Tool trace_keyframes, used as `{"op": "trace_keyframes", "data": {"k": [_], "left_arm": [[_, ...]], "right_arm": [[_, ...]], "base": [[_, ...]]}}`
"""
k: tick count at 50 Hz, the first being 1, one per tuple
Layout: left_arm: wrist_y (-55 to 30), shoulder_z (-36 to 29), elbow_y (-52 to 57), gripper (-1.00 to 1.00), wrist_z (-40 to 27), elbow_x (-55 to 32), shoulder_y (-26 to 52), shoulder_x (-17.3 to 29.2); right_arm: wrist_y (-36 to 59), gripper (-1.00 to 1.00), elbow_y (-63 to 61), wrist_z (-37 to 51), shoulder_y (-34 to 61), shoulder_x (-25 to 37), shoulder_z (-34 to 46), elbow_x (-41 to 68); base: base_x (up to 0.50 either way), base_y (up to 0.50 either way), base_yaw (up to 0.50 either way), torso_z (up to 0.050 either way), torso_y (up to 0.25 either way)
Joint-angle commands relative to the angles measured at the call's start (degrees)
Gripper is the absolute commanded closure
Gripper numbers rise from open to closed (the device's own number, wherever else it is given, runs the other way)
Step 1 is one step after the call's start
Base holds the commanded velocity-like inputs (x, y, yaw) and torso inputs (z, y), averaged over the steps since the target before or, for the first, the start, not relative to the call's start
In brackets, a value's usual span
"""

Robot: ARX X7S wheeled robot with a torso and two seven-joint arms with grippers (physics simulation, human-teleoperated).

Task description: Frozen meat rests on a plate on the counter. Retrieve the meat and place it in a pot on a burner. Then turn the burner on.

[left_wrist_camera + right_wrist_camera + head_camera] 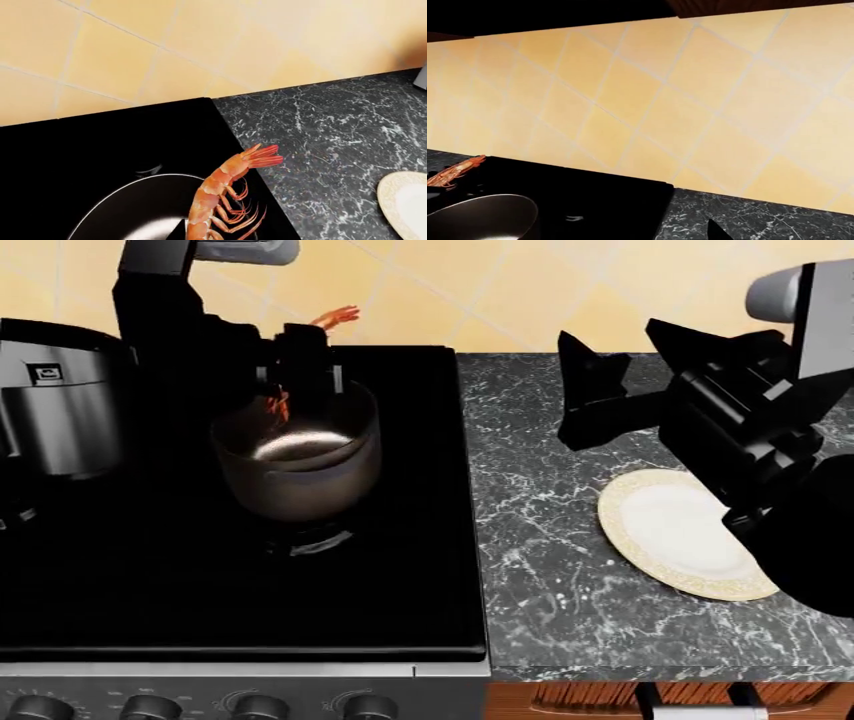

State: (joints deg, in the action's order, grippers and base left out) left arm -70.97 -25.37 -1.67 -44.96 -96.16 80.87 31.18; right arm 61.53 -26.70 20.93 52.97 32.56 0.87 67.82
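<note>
Reddish-orange frozen meat (pixel 334 316), pinched in the left gripper (pixel 304 358), hangs above the pot (pixel 296 464) at upper left; releasing it there comes next, the right gripper (pixel 594 390) idling spread wide.

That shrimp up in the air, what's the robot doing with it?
The left gripper holds the frozen meat, a little orange shrimp, above the steel pot on the black stovetop. It hasn't dropped it in yet. The plate on the counter has nothing on it, and the right gripper hangs nearby, holding nothing.
</note>
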Motion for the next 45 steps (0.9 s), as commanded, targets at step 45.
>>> {"op": "trace_keyframes", "data": {"k": [45], "left_arm": [[11.48,-18.41,-36.49,1.0,32.12,31.5,9.03,-8.56]], "right_arm": [[-1.35,-1.0,1.34,0.41,-0.56,0.8,1.05,-0.44]], "base": [[0.0,0.0,0.0,0.0,0.0]]}}
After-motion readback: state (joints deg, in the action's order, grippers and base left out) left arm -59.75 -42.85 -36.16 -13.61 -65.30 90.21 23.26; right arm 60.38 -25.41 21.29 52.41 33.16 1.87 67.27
